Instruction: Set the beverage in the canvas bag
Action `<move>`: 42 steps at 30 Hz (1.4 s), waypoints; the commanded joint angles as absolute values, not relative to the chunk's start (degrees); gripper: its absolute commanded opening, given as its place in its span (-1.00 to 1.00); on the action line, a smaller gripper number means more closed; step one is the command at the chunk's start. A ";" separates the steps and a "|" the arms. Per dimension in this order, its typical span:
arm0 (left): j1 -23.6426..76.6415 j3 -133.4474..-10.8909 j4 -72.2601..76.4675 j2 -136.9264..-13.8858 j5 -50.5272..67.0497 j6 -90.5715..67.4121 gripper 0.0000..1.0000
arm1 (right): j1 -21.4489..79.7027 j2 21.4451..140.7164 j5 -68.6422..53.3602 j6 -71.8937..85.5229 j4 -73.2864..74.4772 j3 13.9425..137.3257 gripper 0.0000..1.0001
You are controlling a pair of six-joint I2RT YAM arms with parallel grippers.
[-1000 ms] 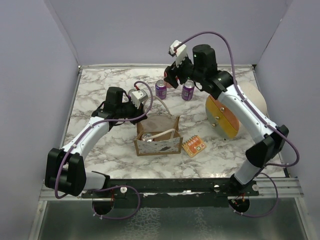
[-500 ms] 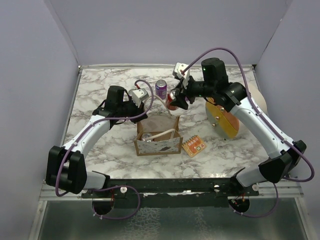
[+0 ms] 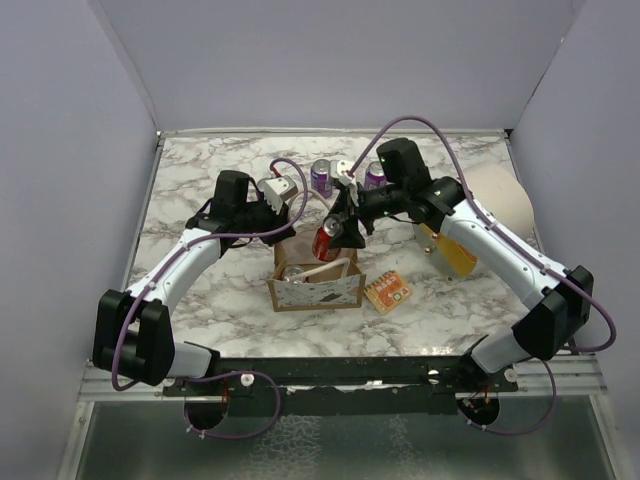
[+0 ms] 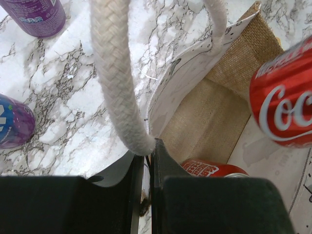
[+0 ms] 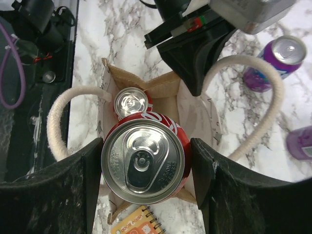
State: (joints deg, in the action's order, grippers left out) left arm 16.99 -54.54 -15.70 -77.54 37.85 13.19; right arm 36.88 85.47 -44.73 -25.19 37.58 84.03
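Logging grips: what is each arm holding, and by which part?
Right gripper: red cola can, jaws on its sides. Left gripper: rim of the canvas bag, pinched.

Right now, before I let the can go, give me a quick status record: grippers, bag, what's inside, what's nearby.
left gripper: shut on the rim of the canvas bag
right gripper: shut on Coca-Cola can, over the bag's opening, not yet inside
in bag: one red can already there
behind bag: two purple cans
right of bag: orange notepad
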 commanded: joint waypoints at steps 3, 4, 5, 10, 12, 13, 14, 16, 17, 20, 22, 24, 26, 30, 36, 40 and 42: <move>17.23 -55.88 -15.91 -78.38 37.18 13.01 -0.82 | 38.50 88.37 -50.01 -24.39 30.38 82.91 -0.98; 17.26 -55.84 -15.99 -78.40 37.22 13.01 -0.82 | 38.72 88.93 -50.10 -24.32 30.26 82.81 -0.98; 17.23 -55.88 -15.92 -78.38 37.26 13.02 -0.82 | 38.95 89.48 -50.05 -24.22 30.30 82.73 -0.98; 17.29 -56.15 -15.93 -78.41 37.25 12.87 -0.82 | 40.25 92.66 -49.58 -25.94 31.86 81.90 -0.98; 17.25 -56.13 -15.93 -78.40 37.18 12.84 -0.82 | 40.59 93.84 -49.38 -27.46 34.05 81.98 -0.98; 17.23 -56.20 -15.92 -78.35 37.18 12.86 -0.82 | 40.72 94.20 -49.50 -28.23 34.92 82.08 -0.98; 17.24 -56.19 -15.96 -78.37 37.18 12.83 -0.82 | 40.77 94.50 -49.63 -28.78 35.48 81.97 -0.98; 17.24 -56.26 -16.03 -78.46 37.18 12.79 -0.82 | 40.91 94.68 -49.92 -29.96 36.51 81.69 -0.98; 17.23 -56.36 -16.01 -78.48 37.18 12.77 -0.82 | 41.07 94.80 -49.99 -30.44 37.12 81.65 -0.98; 17.23 -56.50 -16.05 -78.66 37.18 12.58 -0.82 | 41.51 95.47 -49.92 -31.36 38.77 81.76 -0.98; 17.28 -56.60 -15.96 -78.75 37.18 12.52 -0.82 | 41.84 95.81 -49.92 -31.42 38.90 81.17 -0.98; 17.29 -56.60 -15.93 -78.79 37.18 12.49 -0.82 | 42.36 96.25 -49.69 -31.22 38.26 80.20 -0.98; 17.27 -56.55 -15.92 -78.89 37.14 12.36 -0.82 | 43.02 96.51 -49.18 -31.08 37.55 79.25 -0.98; 17.25 -56.77 -16.01 -79.04 37.09 12.16 -0.82 | 43.92 97.14 -48.83 -30.85 36.05 77.88 -0.98; 17.27 -56.79 -16.09 -79.44 36.64 12.29 -0.83 | 44.19 97.70 -48.26 -30.18 33.95 76.79 -0.98; 17.23 -56.91 -16.04 -79.68 36.65 12.14 -0.83 | 44.56 97.59 -47.24 -30.08 31.95 75.33 -0.98; 17.23 -56.93 -15.96 -80.00 36.78 12.01 -0.83 | 44.73 97.08 -46.71 -30.04 30.27 74.12 -0.98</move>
